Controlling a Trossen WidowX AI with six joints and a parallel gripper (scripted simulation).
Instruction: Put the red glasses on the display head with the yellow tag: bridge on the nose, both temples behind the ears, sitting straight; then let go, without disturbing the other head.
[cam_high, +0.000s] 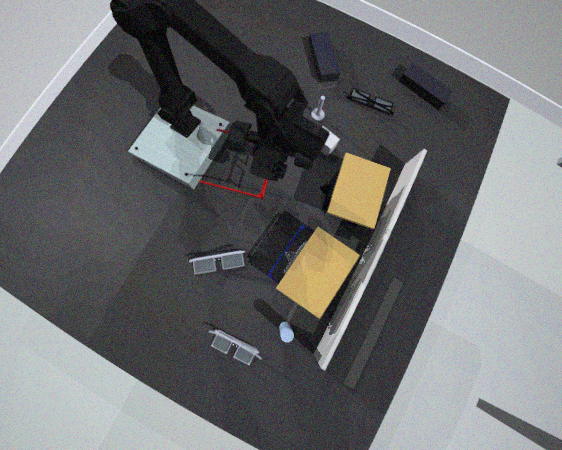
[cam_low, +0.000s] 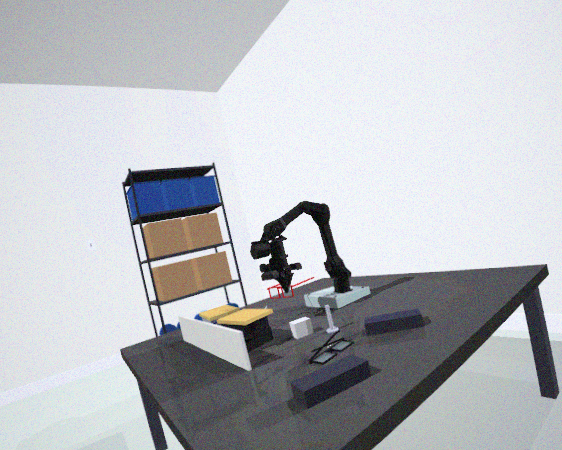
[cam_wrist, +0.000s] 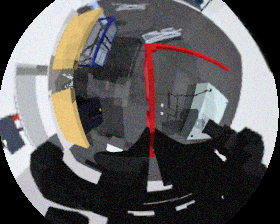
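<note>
Hand (cam_high: 267, 172) grips red glasses (cam_high: 235, 190); frame beneath it.

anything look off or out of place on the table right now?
Nothing spilled or damaged. The gripper is shut on the red glasses, carried in the air, not yet on a head. One black-framed pair of glasses and two grey-framed pairs lie loose on the dark table, folded and at odd angles.

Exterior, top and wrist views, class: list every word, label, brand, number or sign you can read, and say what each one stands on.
None: no readable text in any view.
Shelf boxes: plain faces, no print visible.
White panel: blank on the side that shows.
Dark blocks: no markings.
Red glasses held in the pincer: no brand visible.
</note>
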